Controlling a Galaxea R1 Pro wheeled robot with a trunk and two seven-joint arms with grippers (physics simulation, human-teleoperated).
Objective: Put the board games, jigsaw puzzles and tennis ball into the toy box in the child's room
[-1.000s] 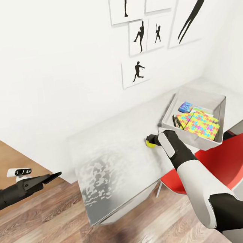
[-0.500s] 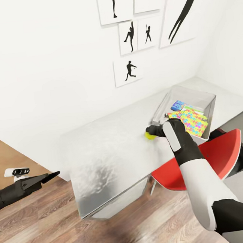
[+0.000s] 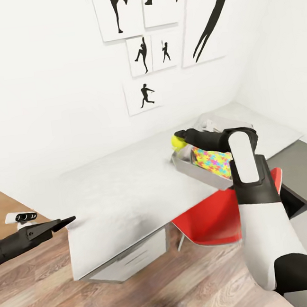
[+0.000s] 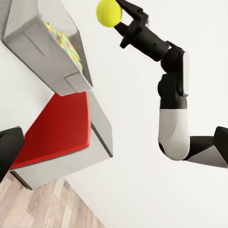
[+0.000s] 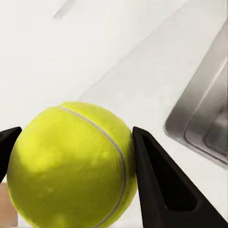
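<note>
1. The right gripper (image 3: 179, 140) is clenched on the tennis ball (image 3: 176, 142), one finger on each side, as the right wrist view shows.
2. The ball hangs in the air, just beside the near corner of the toy box (image 3: 189, 167), above the table (image 3: 115, 196).
3. The ball is probably light, a little soft and fuzzy; a hold across its middle seems best.
4. It is round, so it has no long axis and no direction.
5. The left gripper (image 3: 61, 223) hangs well apart over the floor, its fingers wide apart.

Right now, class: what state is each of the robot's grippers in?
Left gripper: open, holding nothing.
Right gripper: shut on the tennis ball, lifted beside the toy box.
</note>
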